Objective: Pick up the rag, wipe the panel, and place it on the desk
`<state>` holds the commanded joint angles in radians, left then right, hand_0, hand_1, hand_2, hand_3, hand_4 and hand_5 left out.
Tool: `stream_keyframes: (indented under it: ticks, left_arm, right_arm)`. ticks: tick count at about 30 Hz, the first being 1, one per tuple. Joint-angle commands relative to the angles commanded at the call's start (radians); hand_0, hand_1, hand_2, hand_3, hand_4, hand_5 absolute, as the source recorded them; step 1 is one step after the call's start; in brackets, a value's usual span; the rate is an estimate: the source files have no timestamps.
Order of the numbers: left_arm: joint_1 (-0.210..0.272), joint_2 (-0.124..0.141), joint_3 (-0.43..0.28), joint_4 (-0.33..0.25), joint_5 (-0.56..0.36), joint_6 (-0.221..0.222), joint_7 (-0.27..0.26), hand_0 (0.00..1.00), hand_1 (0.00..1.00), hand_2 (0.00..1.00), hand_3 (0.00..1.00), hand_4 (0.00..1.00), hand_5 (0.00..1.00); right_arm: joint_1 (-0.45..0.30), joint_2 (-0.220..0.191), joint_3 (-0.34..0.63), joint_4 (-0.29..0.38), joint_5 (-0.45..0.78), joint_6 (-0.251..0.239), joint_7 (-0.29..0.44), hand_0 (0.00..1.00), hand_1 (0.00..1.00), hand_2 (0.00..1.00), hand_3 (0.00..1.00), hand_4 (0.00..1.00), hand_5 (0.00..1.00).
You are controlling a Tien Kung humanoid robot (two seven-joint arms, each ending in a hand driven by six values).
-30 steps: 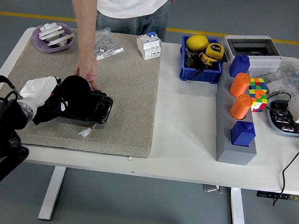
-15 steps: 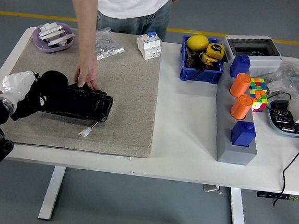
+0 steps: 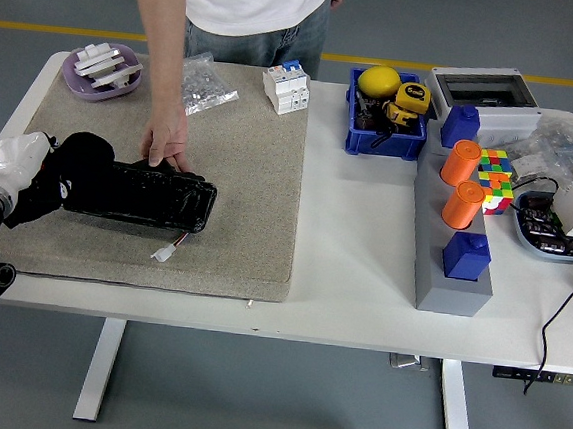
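Now left hand point(image 3: 75, 161) closed around rag point(image 3: 16, 156)

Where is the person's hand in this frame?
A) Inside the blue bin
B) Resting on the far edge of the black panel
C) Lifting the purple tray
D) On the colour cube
B: the person's hand presses down at the far edge of the black panel on the beige mat.

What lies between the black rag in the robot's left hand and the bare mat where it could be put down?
Nothing visible. The black rag, held by the left hand, is beside the black panel; the beige mat near it is bare.
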<state>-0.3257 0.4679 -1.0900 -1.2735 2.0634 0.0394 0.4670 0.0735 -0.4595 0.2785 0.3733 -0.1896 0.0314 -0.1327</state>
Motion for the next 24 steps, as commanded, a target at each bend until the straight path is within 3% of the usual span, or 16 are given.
stream_keyframes:
  ticks: [9,24]
  left_arm:
    - [-0.021,-0.018,0.069,-0.049,-0.007,-0.004,0.008,0.273,0.453,0.596,0.472,0.002,0.002]
    - [-0.082,-0.044,0.243,-0.135,-0.017,-0.014,0.026,0.277,0.455,0.596,0.480,0.021,0.002]
  right_arm:
    - [0.002,-0.001,-0.001,-0.001,0.001,0.000,0.000,0.764,0.655,0.690,0.729,0.998,0.616]
    - [0.004,-0.004,-0.004,-0.001,0.001,0.001,-0.001,0.764,0.656,0.690,0.729,0.998,0.617]
